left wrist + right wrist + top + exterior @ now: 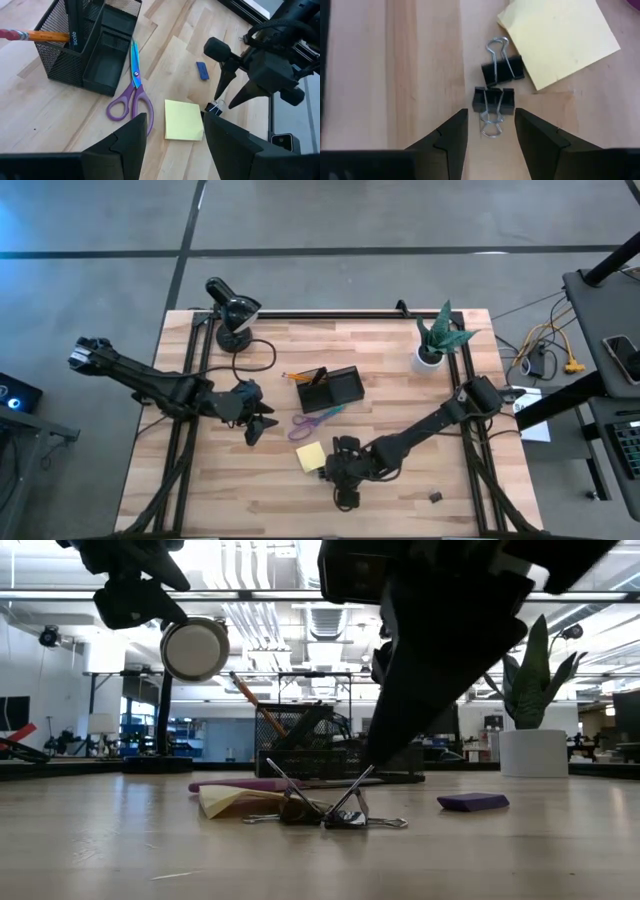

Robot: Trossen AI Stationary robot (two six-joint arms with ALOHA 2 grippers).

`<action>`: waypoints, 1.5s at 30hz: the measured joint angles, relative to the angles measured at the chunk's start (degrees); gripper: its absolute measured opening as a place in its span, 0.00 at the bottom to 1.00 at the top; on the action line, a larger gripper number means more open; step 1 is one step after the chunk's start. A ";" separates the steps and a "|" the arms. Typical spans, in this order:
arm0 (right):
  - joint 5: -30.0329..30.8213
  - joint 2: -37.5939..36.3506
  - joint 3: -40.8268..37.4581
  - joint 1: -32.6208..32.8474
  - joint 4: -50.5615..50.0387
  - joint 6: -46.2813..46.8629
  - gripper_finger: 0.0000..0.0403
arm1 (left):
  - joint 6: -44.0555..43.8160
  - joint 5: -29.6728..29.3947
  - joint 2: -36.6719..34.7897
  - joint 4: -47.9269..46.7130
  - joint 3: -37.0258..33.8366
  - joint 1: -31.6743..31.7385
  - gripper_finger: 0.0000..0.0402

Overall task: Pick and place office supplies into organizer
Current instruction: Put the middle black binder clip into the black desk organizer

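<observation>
The right gripper (491, 131) hangs low over the pale wooden tabletop (400, 380), its two dark fingers (451, 134) parted and empty — they straddle the wire handle of a small black binder clip (493, 99). A second black binder clip (503, 70) lies just beyond it, at about 12 o'clock from the first, its end touching the edge of the square yellow sticky-note pad (560, 35).

In the high view, that pad (309, 457) sits at roughly 7 o'clock from the black wire-mesh organizer (331, 388), which already holds an orange pencil (42, 36) and a dark pen. The purple-handled scissors with teal blades (131, 86) lie flat between organizer and pad. A small purple block (201, 70) rests well apart.

The left gripper (172, 131) waits at 9 o'clock of the scissors — fingers partly open, holding nothing.
</observation>
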 joint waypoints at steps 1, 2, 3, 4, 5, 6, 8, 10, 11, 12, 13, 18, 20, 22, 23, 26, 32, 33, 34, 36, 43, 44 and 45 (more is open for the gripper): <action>0.00 0.00 0.00 0.00 0.14 0.17 0.39 | 0.00 0.00 0.00 -0.04 0.00 0.00 0.45; 0.00 0.02 0.00 0.00 0.12 0.21 0.39 | 0.00 -0.02 0.00 -0.04 0.00 0.00 0.45; 0.00 0.02 0.00 0.00 0.14 0.25 0.39 | 0.00 -0.02 0.00 -0.04 0.00 0.00 0.45; 0.00 0.04 0.00 0.00 0.13 0.28 0.39 | 0.00 -0.02 0.00 -0.08 0.00 0.00 0.45; 0.00 0.04 0.00 0.00 0.14 0.31 0.39 | 0.00 -0.02 0.00 -0.12 0.00 0.00 0.45; 0.00 0.06 -0.01 0.00 0.14 0.35 0.39 | 0.00 -0.02 0.00 -0.15 0.00 0.00 0.45; 0.00 0.07 -0.02 0.00 0.19 0.61 0.39 | 0.00 -0.02 0.00 -0.26 0.00 0.00 0.45; 0.00 0.07 -0.08 0.00 0.38 1.00 0.38 | 0.00 -0.02 0.00 -0.28 0.00 0.00 0.45; 0.00 0.07 -0.21 0.00 0.78 1.02 0.38 | 0.00 -0.02 0.00 -0.28 0.00 0.00 0.45; 0.00 0.07 -0.33 0.00 1.16 1.00 0.38 | 0.00 -0.02 0.00 -0.28 0.00 0.00 0.45; 0.00 0.08 -0.39 0.00 1.32 1.02 0.37 | 0.00 -0.02 0.00 -0.28 0.00 0.00 0.45; 0.93 0.11 -1.52 0.00 1.43 1.14 0.36 | 0.00 -0.02 0.00 -0.28 0.00 0.00 0.45; 1.33 0.15 -2.03 0.00 1.50 1.66 0.36 | 0.00 -0.02 0.00 -0.26 0.00 0.02 0.45; 1.36 0.15 -2.48 -0.02 1.72 1.85 0.37 | 0.00 -0.02 0.00 -0.26 0.00 0.00 0.45; 1.36 0.15 -2.70 -0.02 2.20 1.86 0.37 | 0.00 -0.02 0.00 -0.26 0.00 0.00 0.45; 1.36 0.15 -2.74 -0.02 3.22 1.85 0.37 | 0.00 -0.02 0.00 -0.27 0.00 0.00 0.45; 1.41 0.15 -2.73 -0.01 3.41 2.24 0.35 | 0.00 -0.02 0.00 -0.28 0.00 0.00 0.45; 1.42 0.15 -2.73 -0.02 3.44 2.58 0.35 | 0.00 -0.02 0.04 -0.26 0.00 0.02 0.45; 1.44 0.15 -2.73 -0.10 3.46 2.68 0.34 | 0.00 -0.04 0.04 -0.28 0.00 0.02 0.45; 1.44 0.15 -2.73 -0.17 3.46 2.66 0.33 | 0.00 -0.04 0.04 -0.27 0.00 0.02 0.45; 1.51 0.15 -2.75 -0.28 3.49 2.75 0.27 | 0.00 -0.04 0.07 -0.33 0.00 0.02 0.45; 1.51 0.15 -2.75 -0.28 3.49 2.77 0.26 | 0.00 -0.04 0.07 -0.33 0.00 0.01 0.45; 1.51 0.15 -2.75 -0.28 3.49 2.79 0.24 | 0.00 -0.04 0.07 -0.35 0.00 0.01 0.45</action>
